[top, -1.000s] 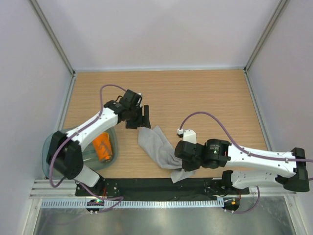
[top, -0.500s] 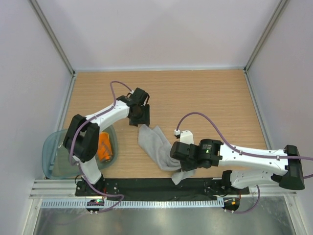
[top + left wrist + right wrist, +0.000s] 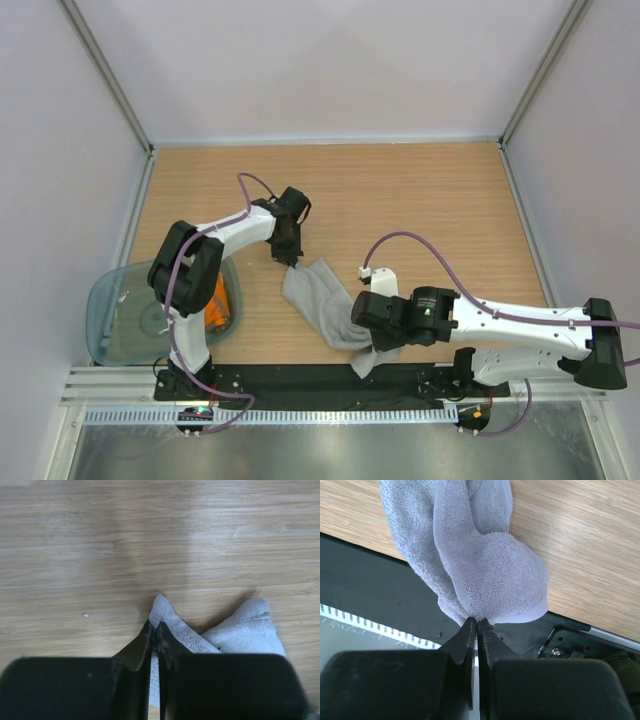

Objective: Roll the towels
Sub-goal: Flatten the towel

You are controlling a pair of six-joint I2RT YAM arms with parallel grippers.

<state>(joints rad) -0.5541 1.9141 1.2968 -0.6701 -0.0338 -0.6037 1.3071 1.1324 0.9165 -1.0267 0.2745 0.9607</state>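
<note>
The light grey towel (image 3: 318, 298) lies bunched on the wooden table (image 3: 420, 200), stretched from centre toward the near edge. My left gripper (image 3: 291, 262) is shut on its far corner; in the left wrist view that corner (image 3: 161, 609) pokes out between the closed fingers of the left gripper (image 3: 155, 625). My right gripper (image 3: 372, 346) is shut on the near end, and the grey towel (image 3: 485, 565) hangs from the right gripper (image 3: 477, 621) over the table edge. The orange towel (image 3: 215, 300) lies in the teal tub (image 3: 125, 320).
A black strip (image 3: 300, 380) runs along the near table edge, seen under the towel as the dark surface (image 3: 365, 575). White enclosure walls stand at the left, right and back. The tub sits at the near left corner.
My left gripper came down onto the grey towel's far corner and closed on it. The right arm stayed about where it was, still holding the near end.
</note>
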